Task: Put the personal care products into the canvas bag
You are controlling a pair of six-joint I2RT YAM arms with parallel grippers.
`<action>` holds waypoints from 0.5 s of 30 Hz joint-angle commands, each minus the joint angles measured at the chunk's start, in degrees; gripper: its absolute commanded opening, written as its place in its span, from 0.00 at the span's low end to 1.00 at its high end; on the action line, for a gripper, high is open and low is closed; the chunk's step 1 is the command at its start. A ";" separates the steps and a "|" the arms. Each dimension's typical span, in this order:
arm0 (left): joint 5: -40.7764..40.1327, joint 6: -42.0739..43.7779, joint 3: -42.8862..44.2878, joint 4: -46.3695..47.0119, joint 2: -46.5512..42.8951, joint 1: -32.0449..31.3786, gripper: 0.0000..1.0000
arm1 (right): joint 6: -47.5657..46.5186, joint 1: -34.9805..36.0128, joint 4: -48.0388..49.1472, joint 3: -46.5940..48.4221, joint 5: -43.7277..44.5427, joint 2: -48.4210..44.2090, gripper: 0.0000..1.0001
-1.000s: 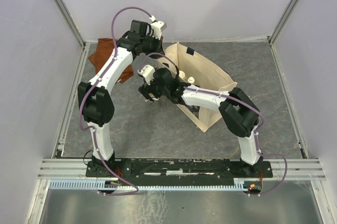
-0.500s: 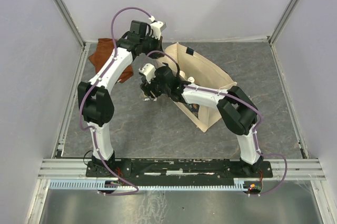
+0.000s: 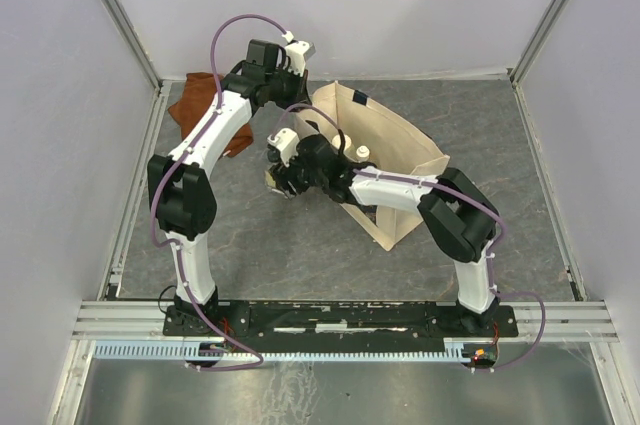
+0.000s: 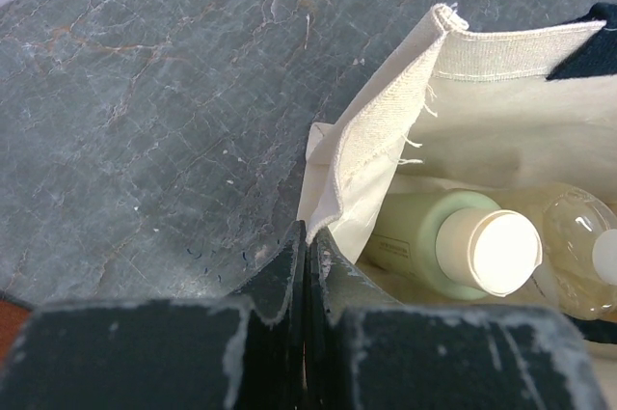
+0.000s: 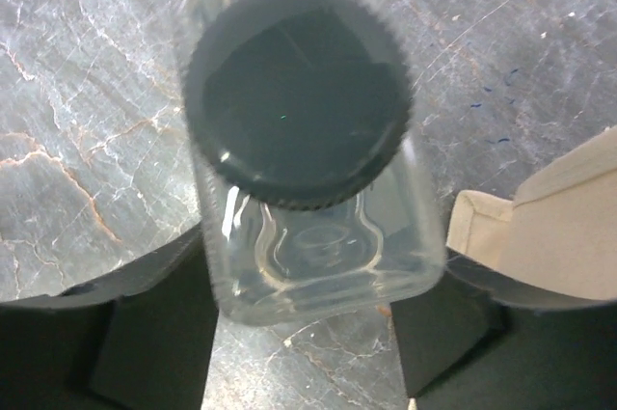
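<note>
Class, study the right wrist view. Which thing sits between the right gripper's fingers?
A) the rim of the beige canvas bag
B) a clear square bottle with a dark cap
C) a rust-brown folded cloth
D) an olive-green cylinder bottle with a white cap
B: the clear square bottle with a dark cap shows cap-up between the fingers of the right gripper, over the grey marble table and beside the beige canvas bag, not in it.

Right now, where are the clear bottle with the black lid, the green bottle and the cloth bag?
clear bottle (image 5: 297,92), right wrist view, its black lid.
green bottle (image 4: 419,227), left wrist view, its body.
cloth bag (image 3: 405,150), top view, its beige side wall.
</note>
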 commanded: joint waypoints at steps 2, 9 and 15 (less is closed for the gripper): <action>-3.73 1.07 -0.28 3.76 -1.28 1.52 0.03 | 1.31 1.37 -0.02 0.26 1.90 -1.54 0.79; -3.96 1.21 -0.15 3.69 -1.44 1.51 0.03 | -0.19 1.48 -1.98 5.94 3.48 1.55 0.86; -3.83 1.46 -0.20 3.77 -1.32 1.52 0.03 | -0.63 1.46 1.11 8.50 5.70 4.31 0.91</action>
